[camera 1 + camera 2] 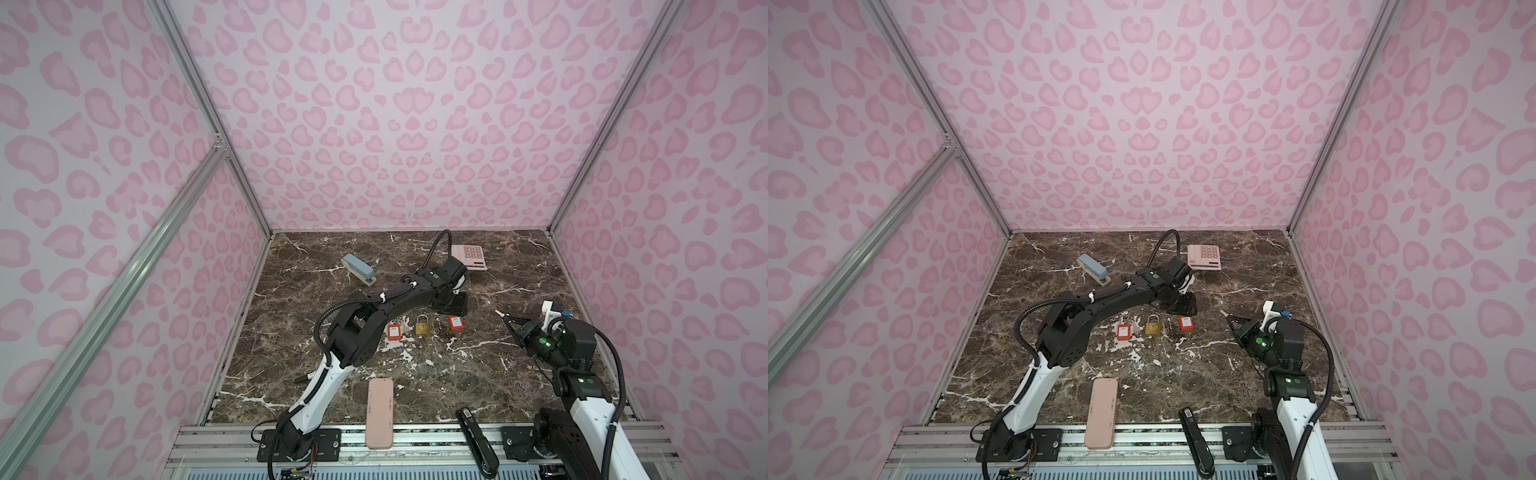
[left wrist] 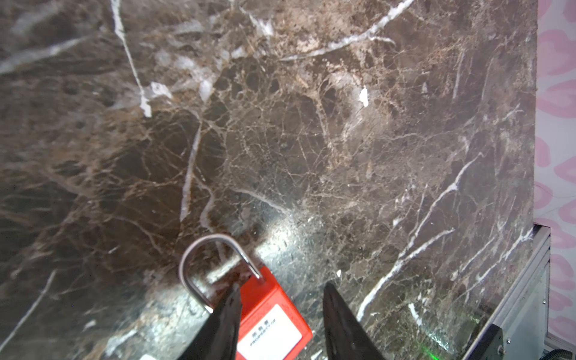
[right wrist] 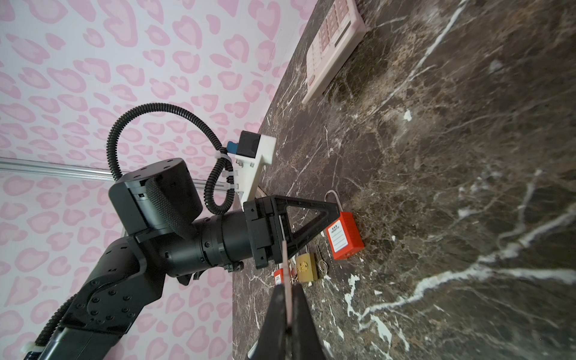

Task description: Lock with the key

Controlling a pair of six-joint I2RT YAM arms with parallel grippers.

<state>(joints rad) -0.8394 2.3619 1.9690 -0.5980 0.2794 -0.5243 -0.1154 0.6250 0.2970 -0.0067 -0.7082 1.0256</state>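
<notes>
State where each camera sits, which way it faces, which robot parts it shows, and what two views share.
Top views: high above the arms' bases, facing down and forward over the marble table; the left arm and right arm show.
Left wrist: on the left arm, looking along the left gripper at a red padlock; only its fingertips show.
Right wrist: on the right arm, facing across the table; the right gripper, shut on the key, and the left arm show.
Shared: both wrist views show that red padlock.
</notes>
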